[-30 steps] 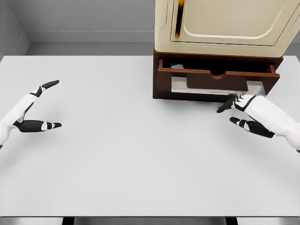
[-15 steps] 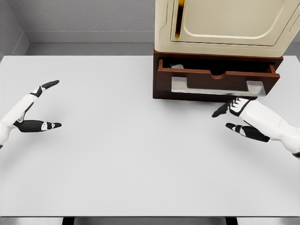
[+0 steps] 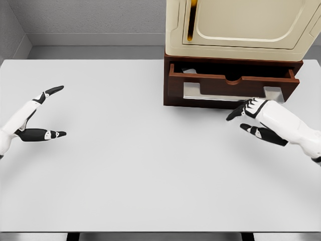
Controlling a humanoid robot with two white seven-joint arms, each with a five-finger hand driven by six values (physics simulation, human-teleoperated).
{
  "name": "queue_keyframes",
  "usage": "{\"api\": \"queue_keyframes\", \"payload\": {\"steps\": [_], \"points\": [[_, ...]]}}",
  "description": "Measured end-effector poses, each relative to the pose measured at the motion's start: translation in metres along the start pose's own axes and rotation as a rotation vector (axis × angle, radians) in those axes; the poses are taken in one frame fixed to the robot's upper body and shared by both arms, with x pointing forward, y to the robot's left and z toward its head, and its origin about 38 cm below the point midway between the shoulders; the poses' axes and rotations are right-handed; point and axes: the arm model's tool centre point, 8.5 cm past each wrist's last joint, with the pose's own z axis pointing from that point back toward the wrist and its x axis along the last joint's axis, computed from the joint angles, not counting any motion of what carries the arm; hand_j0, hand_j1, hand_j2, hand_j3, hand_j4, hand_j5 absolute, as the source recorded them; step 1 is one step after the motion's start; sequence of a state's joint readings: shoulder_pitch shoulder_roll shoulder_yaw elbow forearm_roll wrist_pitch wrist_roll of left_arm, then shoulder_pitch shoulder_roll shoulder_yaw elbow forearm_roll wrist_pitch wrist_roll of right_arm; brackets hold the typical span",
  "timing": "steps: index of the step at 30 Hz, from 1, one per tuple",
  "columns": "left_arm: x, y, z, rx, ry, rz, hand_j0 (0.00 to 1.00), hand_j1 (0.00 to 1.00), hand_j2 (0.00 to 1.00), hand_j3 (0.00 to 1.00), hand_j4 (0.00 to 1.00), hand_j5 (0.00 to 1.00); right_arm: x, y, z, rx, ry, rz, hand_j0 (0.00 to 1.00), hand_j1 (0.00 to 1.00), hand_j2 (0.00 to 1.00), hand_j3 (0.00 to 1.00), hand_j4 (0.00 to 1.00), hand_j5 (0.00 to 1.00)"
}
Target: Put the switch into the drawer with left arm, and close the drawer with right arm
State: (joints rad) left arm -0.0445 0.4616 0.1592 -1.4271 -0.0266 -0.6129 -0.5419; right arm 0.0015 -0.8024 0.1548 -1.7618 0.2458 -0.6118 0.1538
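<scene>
Right now your right robot hand (image 3: 251,118) sits at the middle right of the frame, fingers spread and holding nothing, its dark fingertips pointing toward the left and slightly up. Just above it, near but not clearly touching, runs the pale handle (image 3: 233,92) on the front of the drawer (image 3: 228,80). That drawer stands pulled out from the brown cabinet (image 3: 170,98) under the cream appliance (image 3: 241,25), its long axis running left to right across the frame, so a push would have to go up the frame, away from you. Your right robot hand is by far the nearer one to it.

Look inside the drawer at its upper left corner: a small grey shape (image 3: 188,71) shows there, probably the switch, though it is too small to be sure.

Your left robot hand (image 3: 39,115) rests well apart at the far left over the white table (image 3: 130,170), fingers open, holding nothing.
</scene>
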Motion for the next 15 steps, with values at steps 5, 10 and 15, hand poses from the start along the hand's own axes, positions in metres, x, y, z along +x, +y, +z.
{"api": "queue_keyframes", "payload": {"steps": [5, 10, 15], "points": [[0.003, 0.0, -0.002, -0.002, -0.01, -0.004, 1.0, 1.0, 1.0, 1.0, 1.0, 1.0, -0.003, 0.007, -0.002, -0.011, 0.01, -0.019, 0.59, 0.59, 0.59, 0.59, 0.59, 0.59], [0.004, 0.0, -0.002, -0.003, -0.011, -0.005, 1.0, 1.0, 1.0, 1.0, 1.0, 1.0, -0.009, 0.002, -0.011, -0.024, 0.008, -0.003, 0.59, 0.59, 0.59, 0.59, 0.59, 0.59], [0.004, 0.0, -0.002, -0.003, -0.011, -0.005, 1.0, 1.0, 1.0, 1.0, 1.0, 1.0, -0.014, 0.008, -0.013, -0.012, 0.019, -0.016, 0.59, 0.59, 0.59, 0.59, 0.59, 0.59]]}}
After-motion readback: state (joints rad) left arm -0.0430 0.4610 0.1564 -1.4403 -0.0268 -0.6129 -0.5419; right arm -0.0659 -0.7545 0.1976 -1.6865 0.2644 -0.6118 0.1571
